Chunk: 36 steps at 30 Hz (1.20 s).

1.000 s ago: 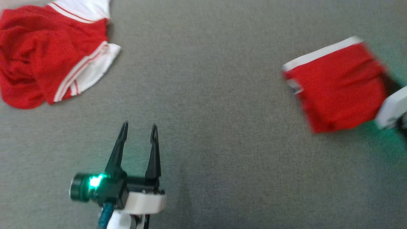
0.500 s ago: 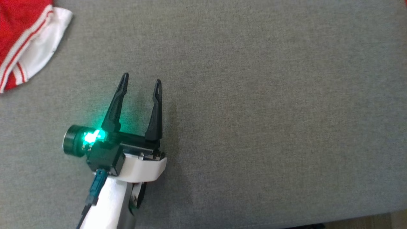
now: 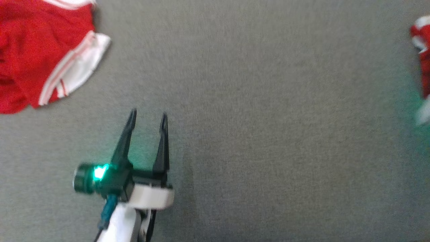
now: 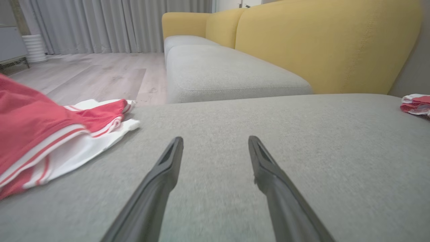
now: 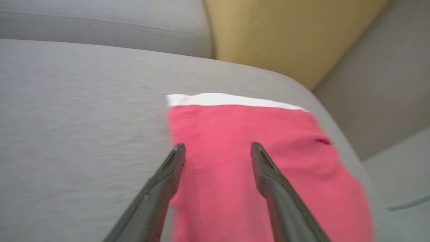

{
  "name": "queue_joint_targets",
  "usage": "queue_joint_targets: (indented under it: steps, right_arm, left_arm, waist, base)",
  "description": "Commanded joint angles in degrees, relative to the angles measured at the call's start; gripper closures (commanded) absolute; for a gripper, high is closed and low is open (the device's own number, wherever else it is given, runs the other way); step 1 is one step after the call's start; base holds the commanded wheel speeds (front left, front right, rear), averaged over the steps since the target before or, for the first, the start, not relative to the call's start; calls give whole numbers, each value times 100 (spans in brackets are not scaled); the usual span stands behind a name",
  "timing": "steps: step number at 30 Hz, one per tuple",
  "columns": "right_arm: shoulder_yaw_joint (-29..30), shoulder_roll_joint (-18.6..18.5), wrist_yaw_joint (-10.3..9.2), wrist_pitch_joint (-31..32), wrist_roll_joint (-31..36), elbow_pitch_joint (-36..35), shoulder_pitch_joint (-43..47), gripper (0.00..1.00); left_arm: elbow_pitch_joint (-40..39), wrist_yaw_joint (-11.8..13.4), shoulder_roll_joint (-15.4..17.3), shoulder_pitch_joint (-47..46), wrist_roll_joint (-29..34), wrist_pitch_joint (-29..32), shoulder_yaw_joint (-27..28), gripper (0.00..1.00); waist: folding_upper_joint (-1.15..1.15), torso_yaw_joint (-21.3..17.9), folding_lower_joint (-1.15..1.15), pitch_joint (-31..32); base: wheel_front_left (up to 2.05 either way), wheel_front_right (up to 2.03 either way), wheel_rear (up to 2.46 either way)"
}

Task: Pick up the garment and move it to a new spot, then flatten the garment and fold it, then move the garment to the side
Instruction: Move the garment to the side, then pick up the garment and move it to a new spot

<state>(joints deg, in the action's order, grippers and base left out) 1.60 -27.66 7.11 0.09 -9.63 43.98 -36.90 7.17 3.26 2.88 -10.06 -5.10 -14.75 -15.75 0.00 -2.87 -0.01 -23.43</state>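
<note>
**Folded garment lies at the cushion's right end, both end effectors wide**

Head view: the left end effector [image 3: 148, 113] hangs over the bare grey cushion [image 3: 255, 134], its two dark fingers spread wide with nothing between them and a green light glowing at its base. A crumpled red-and-white garment [image 3: 30, 60] lies at the upper left, well apart from it. At the far right edge a blurred strip of the folded red garment [image 3: 422, 67] shows.

Left wrist view: the same fingers stand wide over grey fabric. The crumpled garment sits to their left near the cushion's edge; the folded one is a small red-and-white shape far to the right. Beyond are a yellow backrest [image 4: 319, 43], a wooden floor [image 4: 94, 74] and pale curtains [image 4: 100, 23].

Right wrist view: the right end effector [image 5: 218, 145] is spread wide, holding nothing, its fingertips over the folded garment. That garment lies flat near the cushion's rounded corner, a white band along its far edge. The picture is somewhat blurred.
</note>
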Motion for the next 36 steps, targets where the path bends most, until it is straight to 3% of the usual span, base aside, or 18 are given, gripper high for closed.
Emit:
queue_joint_targets:
  steps: [1,7,12,15,22,36]
  right_arm:
    - [-196,87,37,-178,-50,-251,361,0]
    - [-896,1309,37,-1038,-425,-491,1546,0]
    - [-1285,1968,37,-1494,-457,-645,2307,0]
    - [-1182,2224,37,-1505,-423,-1459,2837,0]
    - [-958,2437,37,-1508,-305,-2488,3914,0]
    - [-1044,2477,37,-1509,-288,-2872,4277,0]
  left_arm:
    - [-92,65,1,175,-36,-25,167,0]
    - [305,228,0,795,-228,-25,228,0]
    - [507,335,0,1135,-300,-25,293,0]
    - [549,379,0,1293,-283,-25,371,0]
    - [617,446,0,1629,-158,-25,558,0]
    - [422,527,0,1761,-122,-25,561,0]
  waist:
    - [0,155,1,893]
    - [0,305,1,2182]
    - [0,443,1,2771]
    - [0,517,1,2999]
    - [0,574,1,3386]
    - [0,519,1,3530]
  base:
    - [0,0,0]
    - [0,0,0]
    - [0,0,0]
    - [0,0,0]
    - [0,0,0]
    - [0,0,0]
